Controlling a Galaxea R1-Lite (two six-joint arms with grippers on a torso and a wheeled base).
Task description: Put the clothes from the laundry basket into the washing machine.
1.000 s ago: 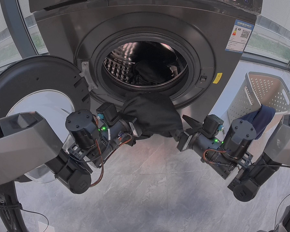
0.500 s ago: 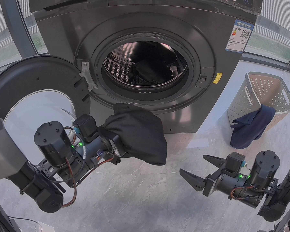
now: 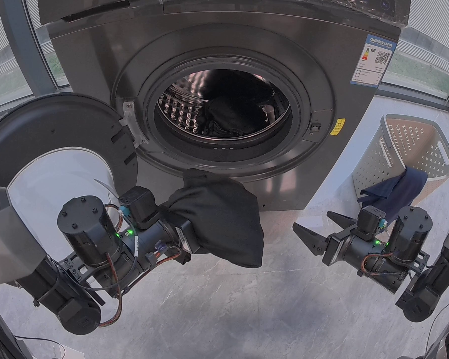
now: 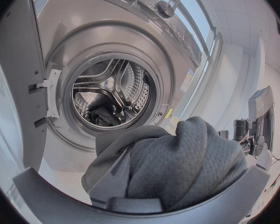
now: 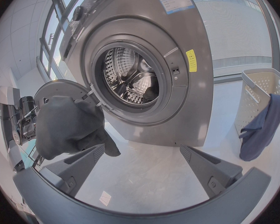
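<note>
Drum [image 3: 182,108] holds dark clothes [image 3: 229,115]; navy garment [image 3: 396,193] hangs over laundry basket [image 3: 379,160] rim. Left gripper [image 3: 187,235] clamps black garment [image 3: 224,220]; right gripper [image 3: 312,223] agape.

One washing machine [image 3: 264,41], one laundry basket [image 3: 375,164] and three garments: black garment [image 3: 219,215], navy garment [image 3: 394,190], drum garment [image 3: 229,115].

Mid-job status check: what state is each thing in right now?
washer door, wide open
drum, one dark garment inside
left gripper, shut on black garment
black garment, outside the drum, off the floor
right gripper, open, empty
laundry basket, standing on the floor
blue garment, draped over basket rim
</note>
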